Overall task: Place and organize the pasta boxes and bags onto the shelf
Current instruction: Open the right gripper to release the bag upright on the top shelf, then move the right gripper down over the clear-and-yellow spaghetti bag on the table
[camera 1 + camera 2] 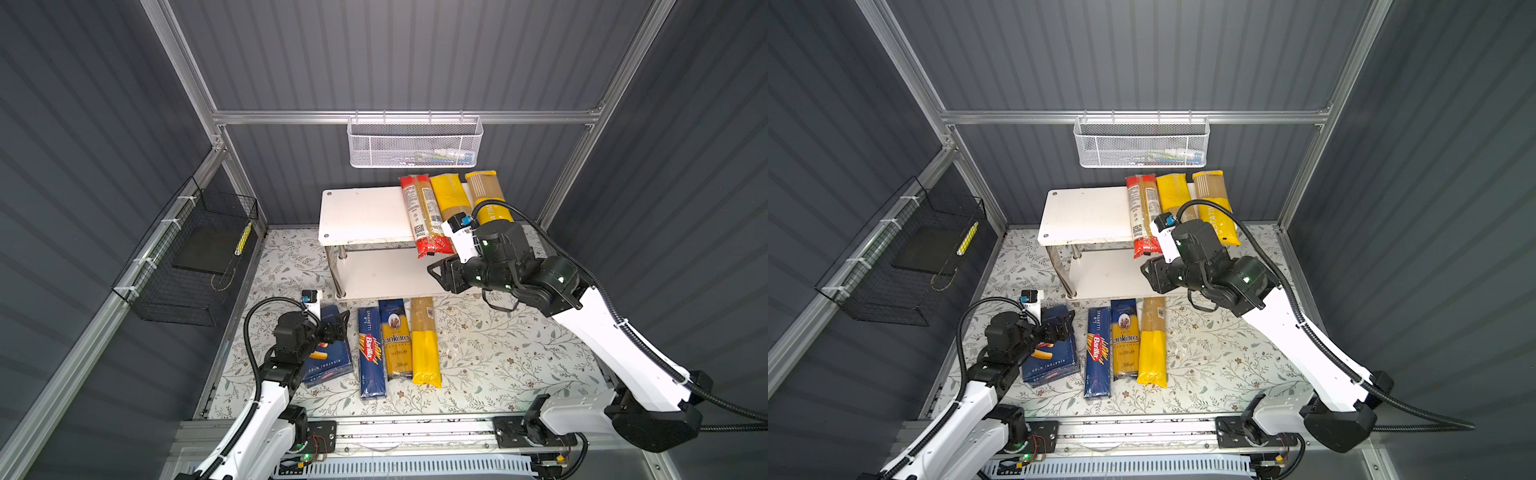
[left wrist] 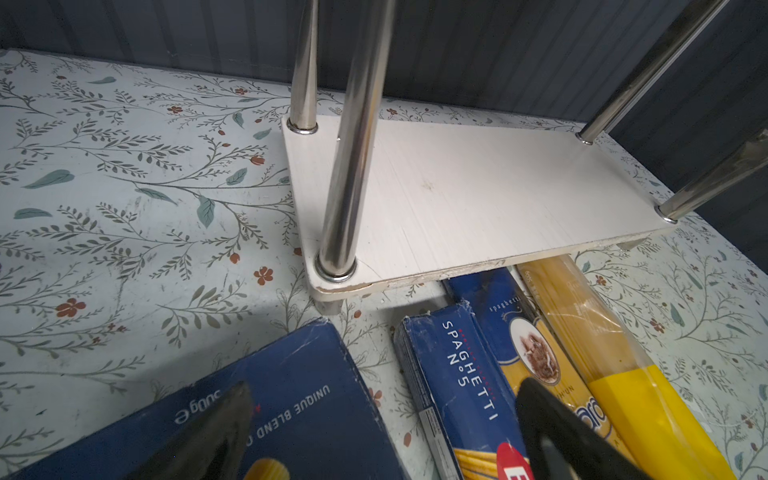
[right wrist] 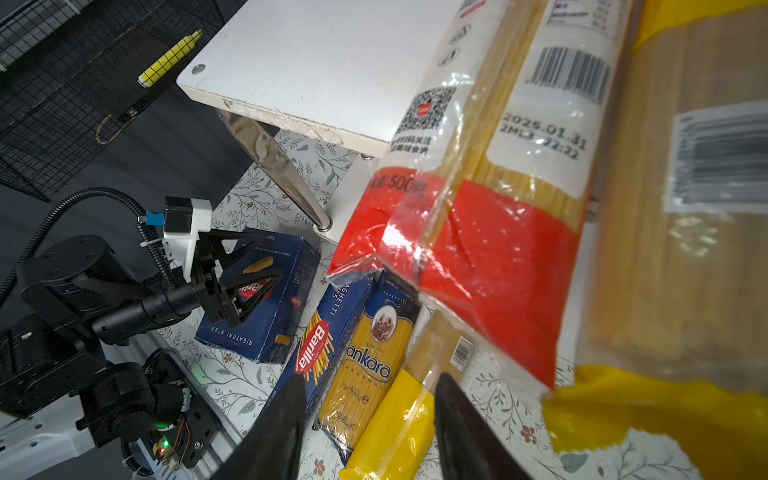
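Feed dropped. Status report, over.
Left gripper open above rigatoni box. Right gripper open, empty, by shelf. On top: red bag, yellow bag, PASTATIME bag. Table: spaghetti box, ankara bag, yellow-clear bag. Nothing blocking.

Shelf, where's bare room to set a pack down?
Top board is bare left of the red pack; the lower board is wholly bare. Right of red, a yellow pack and a tan-topped pack fill it.

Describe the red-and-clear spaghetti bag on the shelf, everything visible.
The red-and-clear bag is a long, slim clear-plastic pack with red ends, spaghetti showing through, and white labels carrying a barcode, QR code and date. It lies flat on the top tier of the shelf, front to back, its near red end overhanging the front edge, close beside a yellow-and-clear bag.
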You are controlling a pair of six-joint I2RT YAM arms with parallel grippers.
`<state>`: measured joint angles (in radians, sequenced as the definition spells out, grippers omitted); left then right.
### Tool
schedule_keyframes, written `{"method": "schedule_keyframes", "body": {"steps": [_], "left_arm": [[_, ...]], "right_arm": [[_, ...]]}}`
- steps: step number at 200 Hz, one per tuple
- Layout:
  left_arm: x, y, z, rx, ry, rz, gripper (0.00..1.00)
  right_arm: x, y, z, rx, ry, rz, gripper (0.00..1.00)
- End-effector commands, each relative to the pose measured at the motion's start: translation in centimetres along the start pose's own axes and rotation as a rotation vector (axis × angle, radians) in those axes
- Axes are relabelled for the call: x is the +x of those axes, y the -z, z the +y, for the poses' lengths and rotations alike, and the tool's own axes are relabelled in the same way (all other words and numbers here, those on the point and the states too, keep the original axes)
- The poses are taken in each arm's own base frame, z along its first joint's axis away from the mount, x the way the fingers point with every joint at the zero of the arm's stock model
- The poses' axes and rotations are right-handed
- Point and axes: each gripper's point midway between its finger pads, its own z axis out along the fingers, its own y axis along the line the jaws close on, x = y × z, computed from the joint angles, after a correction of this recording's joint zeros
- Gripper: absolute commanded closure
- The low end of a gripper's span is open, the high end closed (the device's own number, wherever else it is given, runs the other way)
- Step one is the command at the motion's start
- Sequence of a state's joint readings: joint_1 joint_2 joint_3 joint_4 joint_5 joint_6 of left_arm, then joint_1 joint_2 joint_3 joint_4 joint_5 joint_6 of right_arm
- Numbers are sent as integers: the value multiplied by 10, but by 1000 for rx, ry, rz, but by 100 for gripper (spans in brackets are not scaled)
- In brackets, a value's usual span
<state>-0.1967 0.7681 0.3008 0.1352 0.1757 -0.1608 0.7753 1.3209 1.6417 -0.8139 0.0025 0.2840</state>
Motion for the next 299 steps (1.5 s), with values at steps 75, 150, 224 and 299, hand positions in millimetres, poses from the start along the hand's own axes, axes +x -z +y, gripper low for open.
{"method": "schedule_keyframes", "body": {"steps": [75, 150, 224, 299], "left_arm": [[-7, 2, 1, -9, -13, -23, 1], [-8, 4, -2, 7, -19, -34, 0], [-11, 12, -18, 91, -34, -70, 0], [-9, 15, -26, 133, -13, -45, 1]], "right_arm": [[-30, -15, 4, -13, 26, -83, 44], [-36, -32, 10, -42, 48, -42, 43], [13, -2, 39, -97, 143, 17, 38], [102, -7, 18, 62, 3, 0, 26]]}}
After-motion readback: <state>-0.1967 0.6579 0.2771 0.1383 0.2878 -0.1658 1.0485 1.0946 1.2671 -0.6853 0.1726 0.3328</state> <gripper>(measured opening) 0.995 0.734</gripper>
